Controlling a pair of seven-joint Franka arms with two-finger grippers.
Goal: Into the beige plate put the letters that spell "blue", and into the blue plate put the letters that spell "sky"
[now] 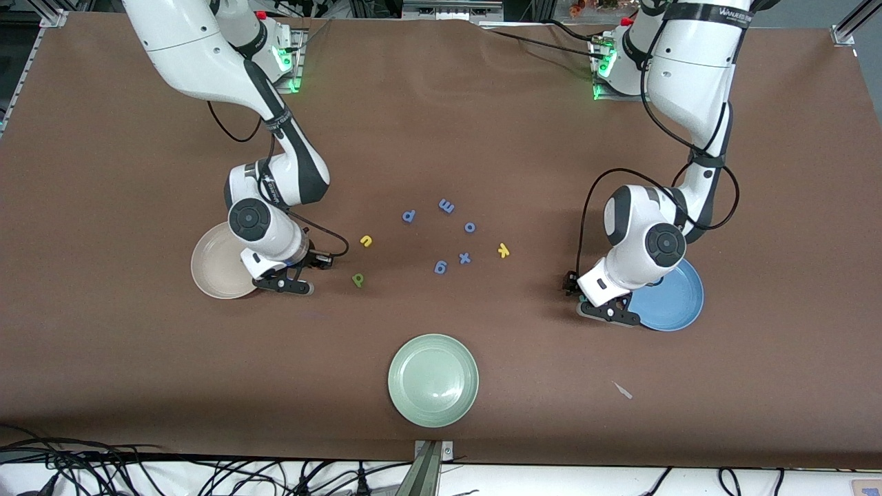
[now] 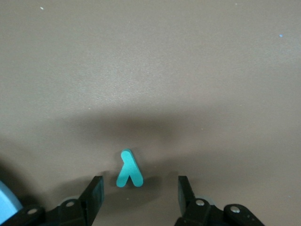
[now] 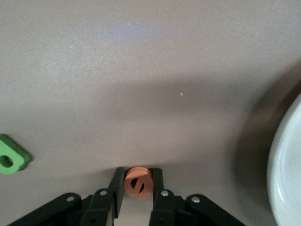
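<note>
Brown table (image 1: 441, 124), orange e (image 3: 138, 181) pinched in right hand (image 3: 137, 184)

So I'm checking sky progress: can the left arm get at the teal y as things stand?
Probably yes: the left gripper is open with the teal y lying flat between its fingers, nothing else in the way.

Orange e (image 3: 138, 182) pinched beside beige plate (image 1: 210, 265); teal y (image 2: 128, 169) flat by blue plate (image 1: 679, 303).

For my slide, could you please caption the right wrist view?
Right gripper shut on the orange e, beside the beige plate.
</note>
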